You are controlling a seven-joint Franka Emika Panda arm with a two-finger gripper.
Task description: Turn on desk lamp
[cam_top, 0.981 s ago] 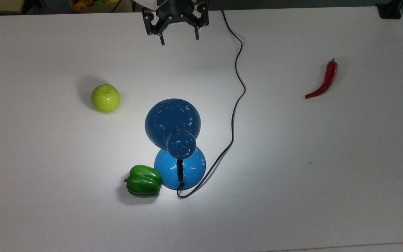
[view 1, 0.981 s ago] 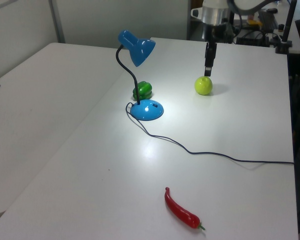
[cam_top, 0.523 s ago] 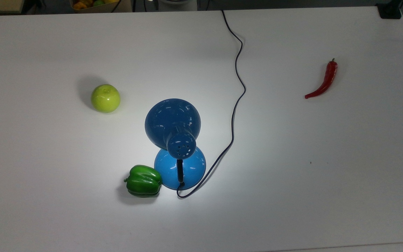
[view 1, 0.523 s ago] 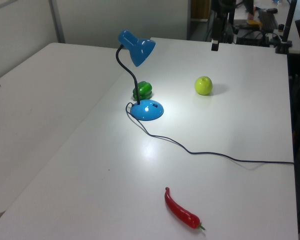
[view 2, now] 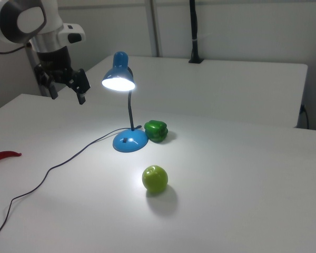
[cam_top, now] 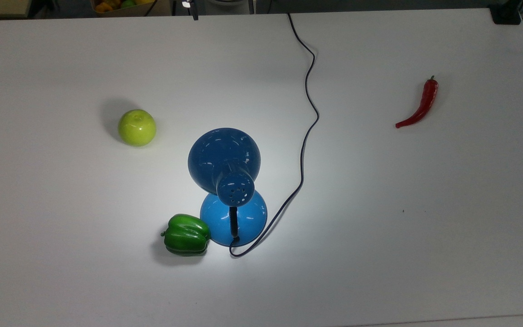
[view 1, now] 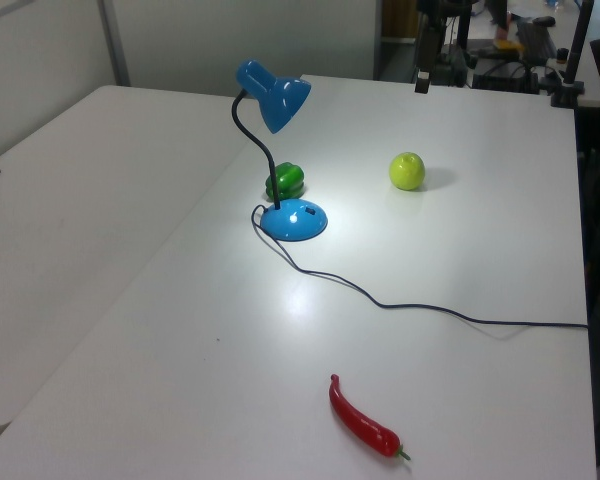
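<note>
The right view shows the desk lamp [view 2: 124, 100] shining mid-table beside the green pepper [view 2: 156, 130]; the gripper [view 2: 67, 95] hangs spread, empty, far off; a second ago it sat nearer the apple [cam_top: 136, 127].

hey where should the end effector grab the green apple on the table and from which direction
Probably straight down from above, fingers closing across the middle of the apple. It is round, sits with its dimple up, and stands apart from the lamp and the pepper, so both sides are free. The glossy skin may slip.
</note>
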